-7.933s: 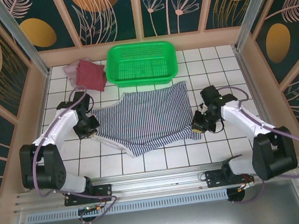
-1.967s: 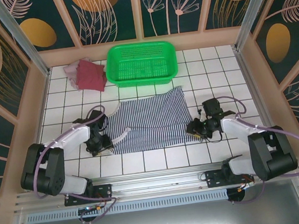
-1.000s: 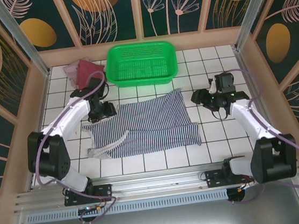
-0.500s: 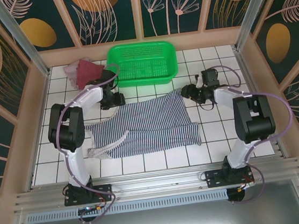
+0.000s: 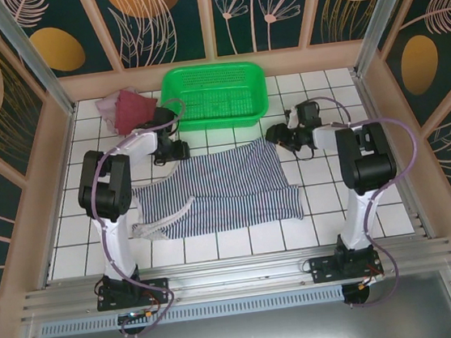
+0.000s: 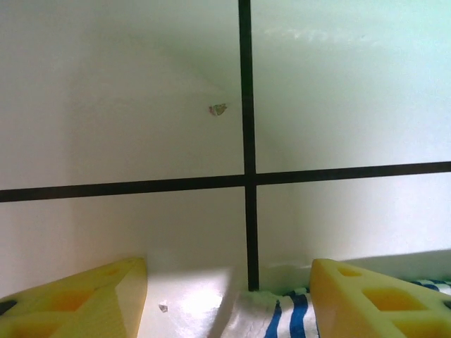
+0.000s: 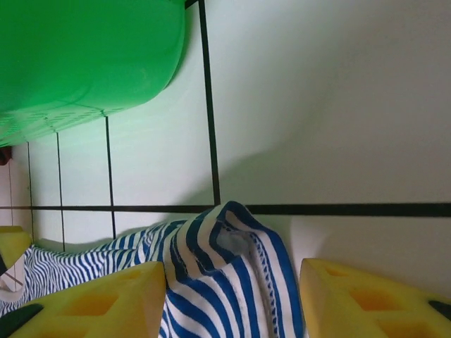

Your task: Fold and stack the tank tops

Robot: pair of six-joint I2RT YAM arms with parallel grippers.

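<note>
Second fold on striped tank top (image 5: 227, 187): both arms reaching for its upper corners, mid-frame.
Left gripper (image 6: 229, 285) and right gripper (image 7: 232, 282) jaws standing apart, straddling cloth; next needing a pinch.

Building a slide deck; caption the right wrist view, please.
Open right gripper straddles a bunched corner of the striped tank top; green basket beyond.

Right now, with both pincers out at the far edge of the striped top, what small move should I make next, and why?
I'd probably close both pincers on the cloth. The right pincer stands open with the far corner of the striped tank top bunched between its fingers; the left pincer is open, with the top's edge showing between its fingers, so its bite may be thin.
</note>
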